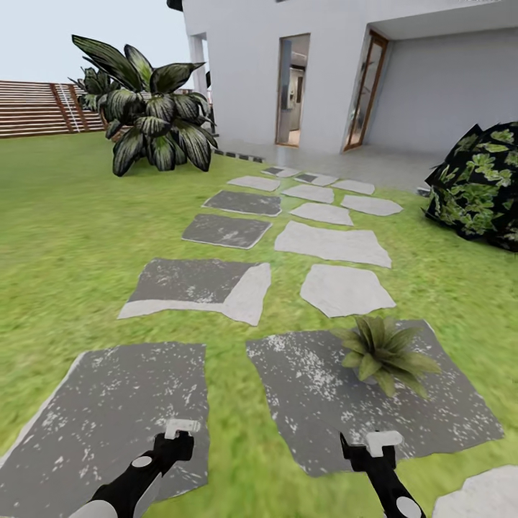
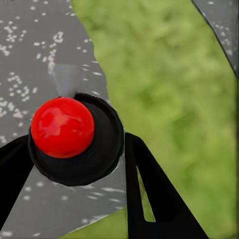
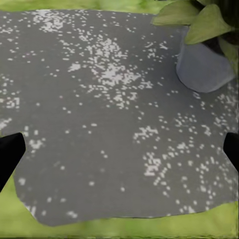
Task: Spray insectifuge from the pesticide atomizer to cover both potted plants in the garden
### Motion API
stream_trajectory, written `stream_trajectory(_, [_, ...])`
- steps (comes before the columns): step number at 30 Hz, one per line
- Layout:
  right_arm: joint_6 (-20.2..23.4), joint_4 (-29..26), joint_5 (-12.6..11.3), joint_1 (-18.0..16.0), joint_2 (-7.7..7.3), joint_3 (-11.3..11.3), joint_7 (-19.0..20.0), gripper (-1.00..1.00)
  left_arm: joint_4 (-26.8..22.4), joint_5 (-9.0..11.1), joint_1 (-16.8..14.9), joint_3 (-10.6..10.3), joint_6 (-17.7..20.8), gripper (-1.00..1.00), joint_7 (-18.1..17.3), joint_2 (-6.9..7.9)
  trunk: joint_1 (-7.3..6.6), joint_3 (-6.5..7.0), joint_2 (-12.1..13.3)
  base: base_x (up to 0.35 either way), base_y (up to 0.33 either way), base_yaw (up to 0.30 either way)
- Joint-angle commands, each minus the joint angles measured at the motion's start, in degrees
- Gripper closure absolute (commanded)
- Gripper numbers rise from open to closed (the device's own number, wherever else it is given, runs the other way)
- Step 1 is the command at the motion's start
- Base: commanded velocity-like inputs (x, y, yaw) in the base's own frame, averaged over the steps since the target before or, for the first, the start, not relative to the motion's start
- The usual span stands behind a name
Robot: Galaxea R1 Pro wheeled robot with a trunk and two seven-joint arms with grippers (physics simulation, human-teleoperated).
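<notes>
Looking down from the head camera, I am seeing the garden lawn (image 1: 65, 237) spreading out ahead, with grey paving stones (image 1: 338, 244) running toward a white house (image 1: 324, 65). One potted plant (image 1: 383, 350), a low rosette of pointed olive leaves, is sitting on the near right paving slab (image 1: 324, 403), ahead of and slightly right of my right gripper (image 1: 368, 440). Through the right wrist camera I am catching the plant's small grey pot (image 3: 201, 67) resting on that speckled slab, with leaves hanging over its rim. That gripper's dark fingertips (image 3: 10, 152) are showing at opposite edges of the wrist view, so its jaws are standing wide apart with nothing between them.

My left gripper (image 1: 176, 432) is hanging over the near left slab (image 1: 93, 424), beside the grass strip that separates the two slabs. In the left wrist view, a red ball on a round black base (image 2: 62, 127) is sitting between the two black fingers (image 2: 149, 189); the fingers are spread, but I cannot tell whether they are pressing on it.

Farther off, a large broad-leaved plant (image 1: 155, 115) is standing on the lawn before a brown slatted fence (image 1: 36, 108), and a round dark bush (image 1: 478, 183) is sitting at the right edge of the grass.
</notes>
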Motion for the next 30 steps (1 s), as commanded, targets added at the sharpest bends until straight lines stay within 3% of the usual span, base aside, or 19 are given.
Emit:
stream_trajectory(1, [-0.17, 0.05, 0.29, -0.04, 0.01, -0.07, -0.02, -1.00, 0.02, -0.19, -0.02, -0.07, -0.18, 1.00, -0.09, 0.04, 0.21, -0.22, -0.43, 0.000, 0.000, -0.266])
stream_trajectory(9, [-0.17, 0.05, 0.29, -0.04, 0.01, -0.07, -0.02, -1.00, 0.03, -0.20, -0.02, -0.07, -0.14, 1.00, -0.09, 0.07, 1.97, -1.66, -3.64, 0.000, 0.000, -0.266])
stream_trajectory(30, [-0.17, 0.05, 0.29, -0.04, 0.01, -0.07, -0.02, -1.00, 0.03, -0.28, -0.02, 0.02, -0.24, 1.00, -0.01, 0.16, 1.97, -1.66, -3.64, 0.000, 0.000, -0.266])
